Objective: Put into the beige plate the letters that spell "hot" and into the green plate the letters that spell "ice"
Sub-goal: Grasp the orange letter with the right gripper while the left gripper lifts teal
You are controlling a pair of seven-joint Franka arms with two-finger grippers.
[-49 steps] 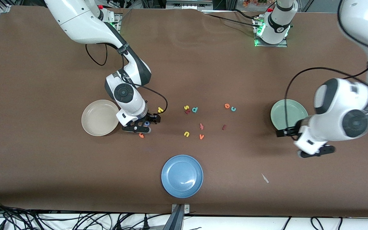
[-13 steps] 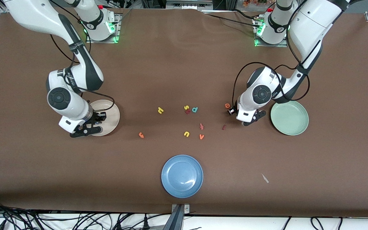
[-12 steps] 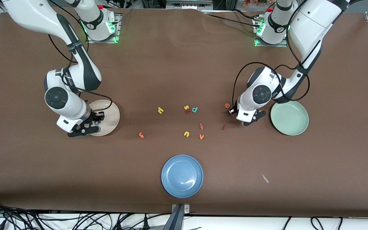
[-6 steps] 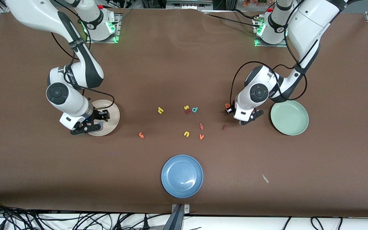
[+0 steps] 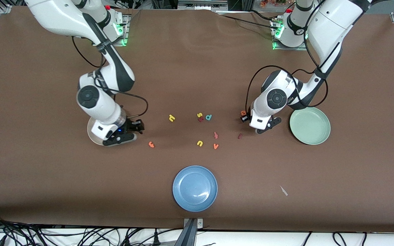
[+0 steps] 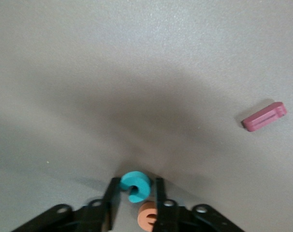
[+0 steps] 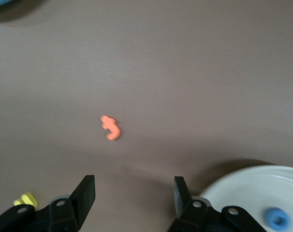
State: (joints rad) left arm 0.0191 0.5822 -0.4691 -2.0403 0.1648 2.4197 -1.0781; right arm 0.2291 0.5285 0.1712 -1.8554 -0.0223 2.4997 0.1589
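The left end effector (image 6: 134, 195) had closed narrow on the teal c (image 6: 135, 185), beside the green plate (image 5: 310, 125); lifting comes next. The right end effector (image 7: 132, 195), wide and empty, faced the orange t (image 7: 111, 127); blue o (image 7: 275, 218) lay in the beige plate (image 7: 248, 188).

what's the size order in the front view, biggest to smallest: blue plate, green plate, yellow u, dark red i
1. blue plate and green plate: look alike, and the blue one lies nearer the camera, so unranked.
2. yellow u and dark red i: both tiny, too close to rank.
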